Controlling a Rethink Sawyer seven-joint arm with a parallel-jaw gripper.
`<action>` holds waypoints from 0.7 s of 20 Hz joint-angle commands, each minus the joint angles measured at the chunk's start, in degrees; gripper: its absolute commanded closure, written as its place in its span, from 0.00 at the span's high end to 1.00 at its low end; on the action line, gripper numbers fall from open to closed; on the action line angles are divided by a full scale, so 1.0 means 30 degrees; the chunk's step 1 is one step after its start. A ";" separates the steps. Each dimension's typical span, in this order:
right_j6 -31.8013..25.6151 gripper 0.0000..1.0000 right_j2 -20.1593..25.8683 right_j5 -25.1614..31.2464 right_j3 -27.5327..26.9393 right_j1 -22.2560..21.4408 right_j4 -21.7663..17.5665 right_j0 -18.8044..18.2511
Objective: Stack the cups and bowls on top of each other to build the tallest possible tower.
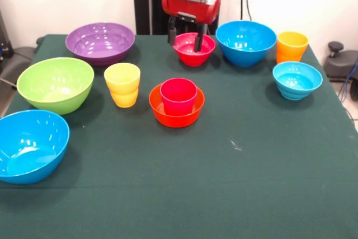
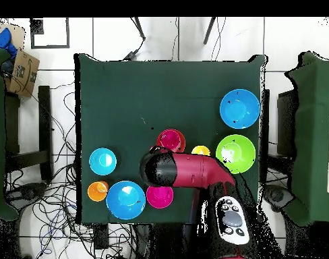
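My gripper (image 1: 185,43) hangs at the table's far side with its fingers apart, both higher than the small red bowl's rim; the bowl rests on the table. The red-pink cup (image 1: 178,95) stands inside the orange bowl (image 1: 174,116) at mid-table, the only stack. The yellow cup (image 1: 122,84) stands beside it. The purple bowl (image 1: 100,42), lime green bowl (image 1: 56,84) and a blue bowl (image 1: 31,145) stand along the left. Another blue bowl (image 1: 246,42), the orange cup (image 1: 291,46) and the light blue bowl (image 1: 297,79) stand at the right.
In the overhead view the red arm (image 2: 194,170) covers the gripper and the purple bowl. The dark green cloth (image 1: 224,183) covers the table. Black chairs (image 1: 341,60) stand off both sides of the table.
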 commanded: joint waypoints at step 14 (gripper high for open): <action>0.8489 1.00 -0.1907 -0.5443 0.5047 0.3037 0.4461 0.2527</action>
